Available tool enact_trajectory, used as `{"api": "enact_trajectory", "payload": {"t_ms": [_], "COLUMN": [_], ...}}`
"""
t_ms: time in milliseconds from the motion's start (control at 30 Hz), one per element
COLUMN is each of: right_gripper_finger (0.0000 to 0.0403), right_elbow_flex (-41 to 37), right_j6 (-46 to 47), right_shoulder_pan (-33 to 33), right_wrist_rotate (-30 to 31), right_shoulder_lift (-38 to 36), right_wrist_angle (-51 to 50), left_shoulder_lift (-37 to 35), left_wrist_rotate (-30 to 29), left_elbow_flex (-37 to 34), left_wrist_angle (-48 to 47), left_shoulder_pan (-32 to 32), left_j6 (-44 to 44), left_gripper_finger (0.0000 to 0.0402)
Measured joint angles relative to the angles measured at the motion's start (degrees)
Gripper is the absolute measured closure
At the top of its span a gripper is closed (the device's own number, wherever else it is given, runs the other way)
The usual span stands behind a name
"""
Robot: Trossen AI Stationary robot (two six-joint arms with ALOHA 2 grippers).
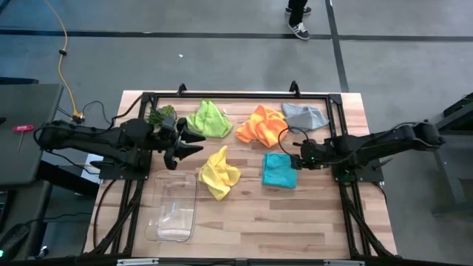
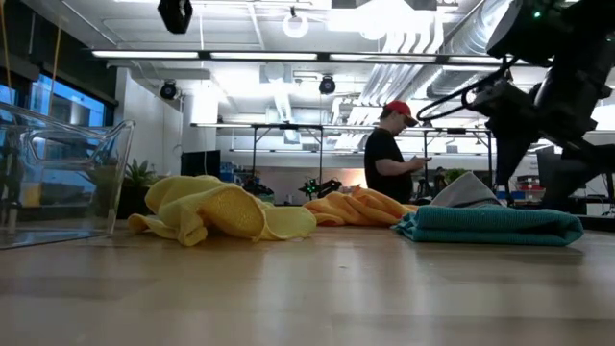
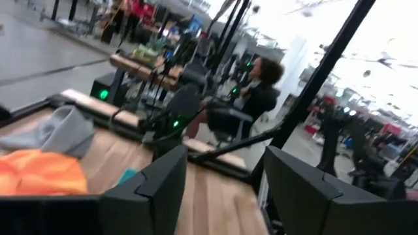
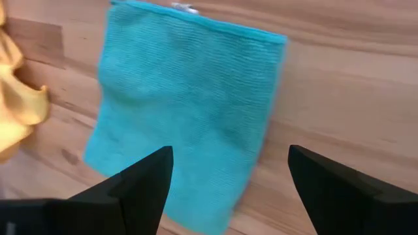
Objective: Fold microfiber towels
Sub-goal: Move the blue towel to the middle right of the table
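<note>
Teal towel (image 1: 280, 170) lies flat and folded on the worktop (image 1: 295, 214), a neat rectangle; use it as the landmark. Right gripper (image 1: 298, 158) hovers just over its edge on the right arm's side, fingers spread wide, nothing held. Left gripper (image 1: 194, 143) sits well apart from it, beyond the yellow towel (image 1: 219, 172), fingers spread, empty, raised off the surface.

Yellow towel: crumpled, just beside the teal one on the left arm's side. Orange towel (image 1: 261, 125) and grey towel (image 1: 306, 115): bunched up behind the teal one, touching each other. Lime green towel (image 1: 208, 119): farther along, near the left gripper.

Judgement: teal fold looks finished, one of five done. Next is probably the teal towel again; the yellow towel still needs spreading flat, then both grippers on matching corners for the fold.
</note>
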Motion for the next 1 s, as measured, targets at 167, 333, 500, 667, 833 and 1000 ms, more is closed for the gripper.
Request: {"api": "enact_trajectory", "payload": {"t_ms": [167,333,500,667,833,1000], "right_gripper_finger": [0.0108,0.0148,0.028,0.0387,0.0397,0.04], "right_elbow_flex": [0.0,3.99,7.23,7.56,7.5,7.43], "right_j6": [-1.38,-8.96,-17.66,-23.9,-27.4,-29.31], "right_shoulder_pan": [0.03,0.15,0.09,0.11,-0.02,-0.03], "right_wrist_rotate": [0.95,2.57,4.67,2.28,-2.24,-1.91], "right_shoulder_lift": [0.08,0.15,3.94,12.57,21.43,25.59], "right_wrist_angle": [7.86,8.76,10.24,17.05,21.49,19.67], "left_shoulder_lift": [0.03,0.06,0.06,0.08,0.08,0.1], "left_wrist_rotate": [-0.46,-1.55,-3.73,-5.84,-6.6,-8.11], "left_elbow_flex": [0.0,0.0,0.0,0.0,0.01,0.01], "left_wrist_angle": [-1.9,-1.34,-0.06,0.03,1.15,1.2], "left_shoulder_pan": [1.53,1.9,1.89,1.87,1.84,1.81], "left_j6": [0.53,1.26,1.27,1.01,0.86,0.64], "left_gripper_finger": [0.0167,0.0161,0.0162,0.0161,0.0161,0.0161]}}
